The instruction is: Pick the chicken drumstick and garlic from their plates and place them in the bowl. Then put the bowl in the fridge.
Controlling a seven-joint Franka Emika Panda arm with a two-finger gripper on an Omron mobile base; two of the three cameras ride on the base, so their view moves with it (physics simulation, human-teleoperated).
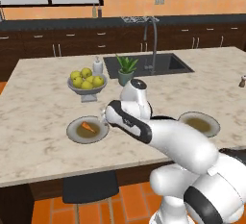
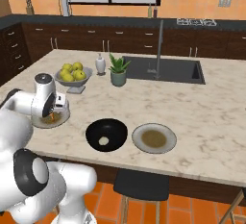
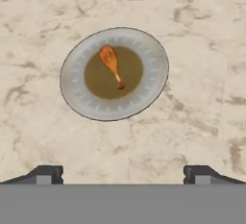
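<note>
Below open gripper (image 3: 123,174): chicken drumstick (image 3: 111,65) (on plate (image 3: 147,91)).

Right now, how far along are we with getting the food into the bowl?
Done: the garlic lies in the black bowl, its plate bare. In hand: the open gripper hangs above the chicken drumstick on its plate, holding nothing. Left: grasp the drumstick, drop it in the bowl, take the bowl to the fridge.
</note>
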